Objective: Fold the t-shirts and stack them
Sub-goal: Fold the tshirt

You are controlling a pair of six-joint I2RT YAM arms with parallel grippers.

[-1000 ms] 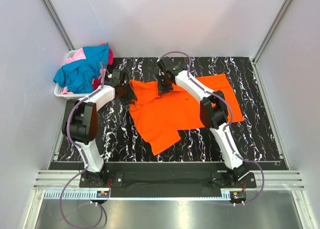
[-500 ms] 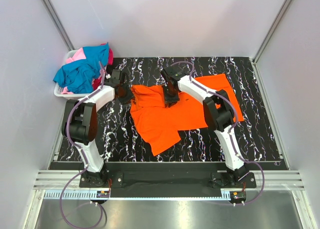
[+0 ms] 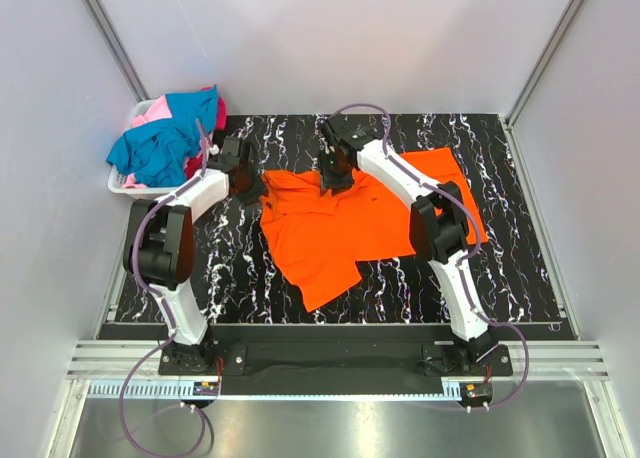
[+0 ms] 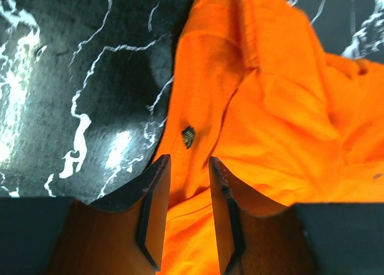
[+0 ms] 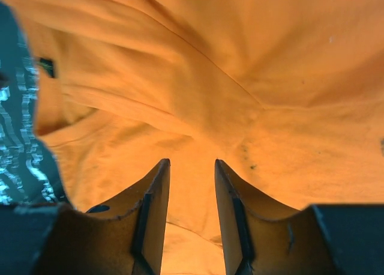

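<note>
Now we see that the right claw (image 3: 334,170) has gone back toward the far edge, after it dipped nearer a moment ago. Like the left claw (image 3: 247,185), it hangs part open over the orange shirt (image 3: 340,233), which spreads on the near side of both claws. We judge they are still flattening the shirt, not yet folding it.

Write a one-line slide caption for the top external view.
An orange t-shirt on a marbled table, its far edge near the left gripper and right gripper; t-shirts fill a white basket.
</note>
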